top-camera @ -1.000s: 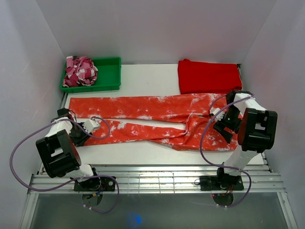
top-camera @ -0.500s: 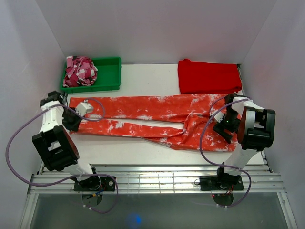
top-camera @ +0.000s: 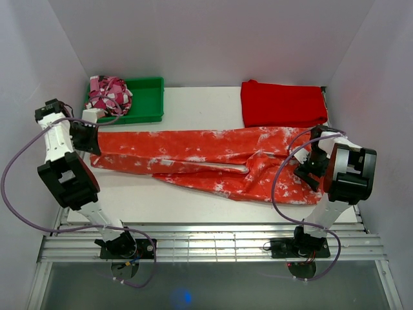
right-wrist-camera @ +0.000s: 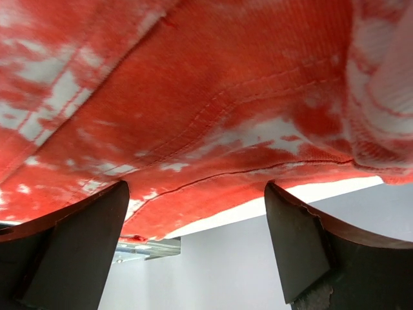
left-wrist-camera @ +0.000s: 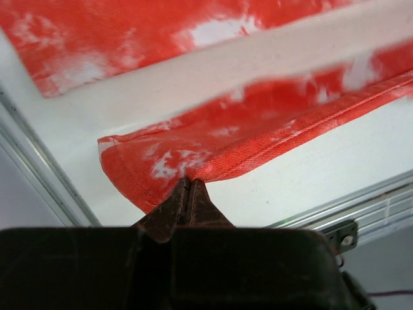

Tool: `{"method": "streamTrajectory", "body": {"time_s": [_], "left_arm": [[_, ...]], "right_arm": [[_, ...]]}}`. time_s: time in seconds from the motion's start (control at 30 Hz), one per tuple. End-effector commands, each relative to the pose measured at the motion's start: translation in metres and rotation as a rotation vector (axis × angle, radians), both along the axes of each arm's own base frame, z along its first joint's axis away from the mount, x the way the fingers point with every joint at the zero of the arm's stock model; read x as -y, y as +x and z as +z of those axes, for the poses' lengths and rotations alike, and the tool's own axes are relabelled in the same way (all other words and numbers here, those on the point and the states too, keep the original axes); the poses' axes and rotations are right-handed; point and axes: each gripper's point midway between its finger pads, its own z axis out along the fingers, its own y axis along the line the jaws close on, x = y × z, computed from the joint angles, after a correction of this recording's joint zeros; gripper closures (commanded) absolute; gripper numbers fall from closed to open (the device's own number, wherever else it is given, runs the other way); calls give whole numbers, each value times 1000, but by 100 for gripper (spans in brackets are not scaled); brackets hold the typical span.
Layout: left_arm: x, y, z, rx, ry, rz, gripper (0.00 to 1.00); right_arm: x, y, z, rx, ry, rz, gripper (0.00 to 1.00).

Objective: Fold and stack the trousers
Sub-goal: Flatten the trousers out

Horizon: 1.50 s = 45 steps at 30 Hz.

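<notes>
The orange-red, white-speckled trousers (top-camera: 193,154) lie lengthwise across the table, legs to the left and waist to the right. My left gripper (top-camera: 90,147) is at the far left end, shut on the cuff of the near leg (left-wrist-camera: 161,165), which it holds lifted beside the far leg's cuff (left-wrist-camera: 116,39). In the left wrist view the gripper (left-wrist-camera: 187,184) pinches the cuff's edge. My right gripper (top-camera: 308,169) is open over the waist end. In the right wrist view it (right-wrist-camera: 193,223) hangs just above the waist cloth (right-wrist-camera: 213,97), with nothing between the fingers.
A plain red folded cloth (top-camera: 282,103) lies at the back right. A green bin (top-camera: 147,100) at the back left holds a crumpled pink-and-white cloth (top-camera: 108,95). White walls close in on both sides. A metal rail (top-camera: 213,239) runs along the near edge.
My left gripper has carried the near leg's cuff back and to the left, bringing that leg up against the far leg. My right gripper has shifted slightly right over the waist.
</notes>
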Motion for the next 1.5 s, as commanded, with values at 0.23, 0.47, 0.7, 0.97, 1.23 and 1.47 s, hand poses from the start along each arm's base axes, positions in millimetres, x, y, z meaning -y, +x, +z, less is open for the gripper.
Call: {"method": "streamTrajectory", "body": {"time_s": [0.23, 0.47, 0.7, 0.97, 1.23, 1.47], "left_arm": [[10, -53, 46, 87, 11, 176, 100], [6, -92, 1, -20, 100, 209, 100], [-47, -56, -68, -144, 196, 320, 100], [-69, 0, -84, -121, 135, 382, 71], [-49, -10, -39, 35, 146, 218, 35], [6, -38, -75, -38, 42, 130, 45]], "right_arm": [[28, 10, 5, 86, -58, 39, 9], [39, 8, 9, 98, -73, 69, 8], [45, 5, 13, 90, -110, 82, 7], [27, 3, 32, 118, -31, 79, 2], [-8, 14, 75, 209, 147, 83, 2], [-41, 17, 46, 140, 213, 26, 19]]}}
